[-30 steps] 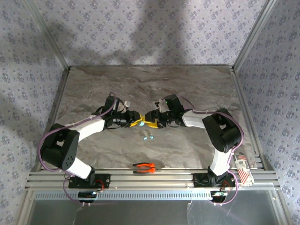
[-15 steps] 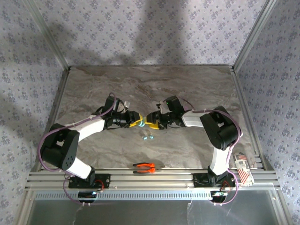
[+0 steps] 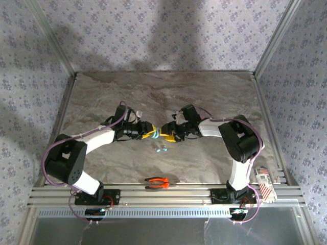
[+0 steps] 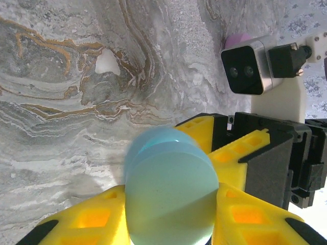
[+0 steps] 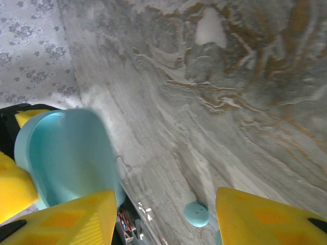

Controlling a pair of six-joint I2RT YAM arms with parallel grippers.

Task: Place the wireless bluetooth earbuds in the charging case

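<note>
Two arms, left and right, each ending in one hand: a left hand and a right hand, so four yellow fingers in all. One teal case. Two teal earbuds side by side on the tabletop. One pair of orange-handled pliers at the near edge. One striped packet at near right.

left gripper clamped on charging case; right gripper jaws apart; both arms elbowed inward, grippers facing
</note>
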